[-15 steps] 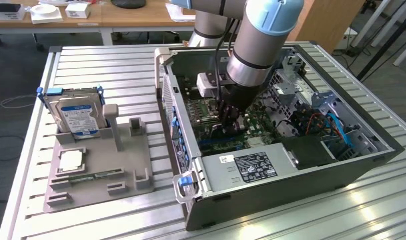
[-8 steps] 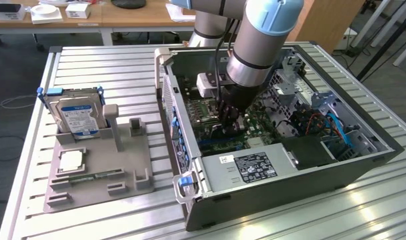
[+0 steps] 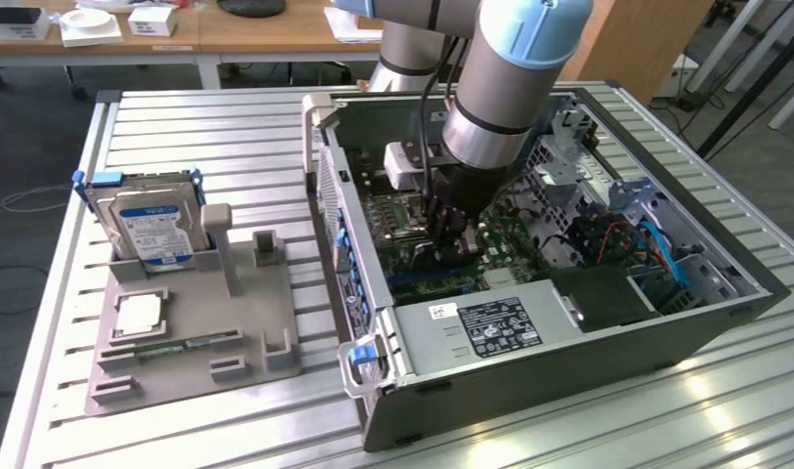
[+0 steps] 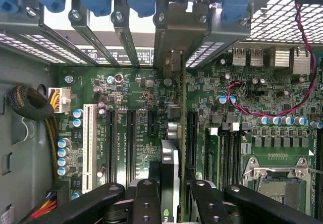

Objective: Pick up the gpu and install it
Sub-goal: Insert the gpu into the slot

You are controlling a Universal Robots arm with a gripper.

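Motherboard [image 4: 141, 98] below; gripper [image 4: 174, 193] clamps thin black gpu [image 4: 170, 163] edge-on.

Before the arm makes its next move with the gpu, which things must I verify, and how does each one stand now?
1. The gpu is held between the fingers of the gripper: ok.
2. The card stands edge-on over the motherboard, parallel to the long expansion slots: ok.
3. The card is fully seated in its slot: cannot tell, because the card hides the slot under it.
4. The red and black wire lies clear of the card: ok.
5. The hard drive stands on the grey tray outside the case, away from the arm: ok.
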